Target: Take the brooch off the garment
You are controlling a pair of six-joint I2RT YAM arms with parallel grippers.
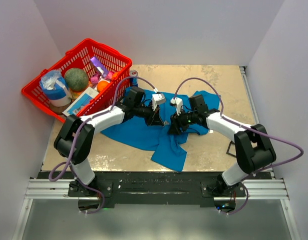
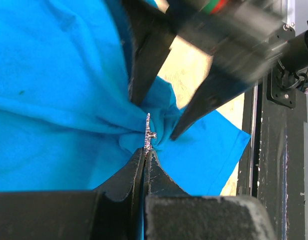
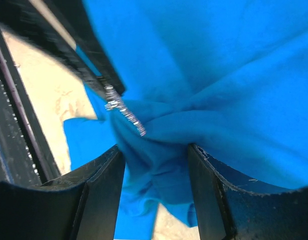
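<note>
Closest to the arm bases, the tan bench [image 1: 214,150] is showing under the bottom edge of the blue shirt [image 1: 143,132]. The shirt is lying crumpled in the middle of the bench. Both arms are reaching in over it and meeting nose to nose.

The left claw [image 2: 146,152] is pressing its two fingers tight together and pinching the edge of the brooch [image 2: 149,132]. The brooch is sitting right at those tips. Seen from the side, it is showing as a thin sparkly silver line, stuck on a gathered bump of shirt between the two claws. The right claw [image 3: 154,150] is facing it from the other side. Its fingers are standing apart with a fat bunch of cloth filling the gap, so it is looking like it is still closing around the shirt just behind the brooch.

The shirt is soft and floppy, so I am guessing it will stretch and follow any pull. Holding it close to the brooch is the best place. The brooch is looking small, hard and light, maybe slippery, with little bits that could bend. Its rim is the only spot to grab. I am not seeing how it is fastened.

Far back on the left, a red basket [image 1: 109,51] is sitting full of odds and ends, well apart from the claws.
</note>
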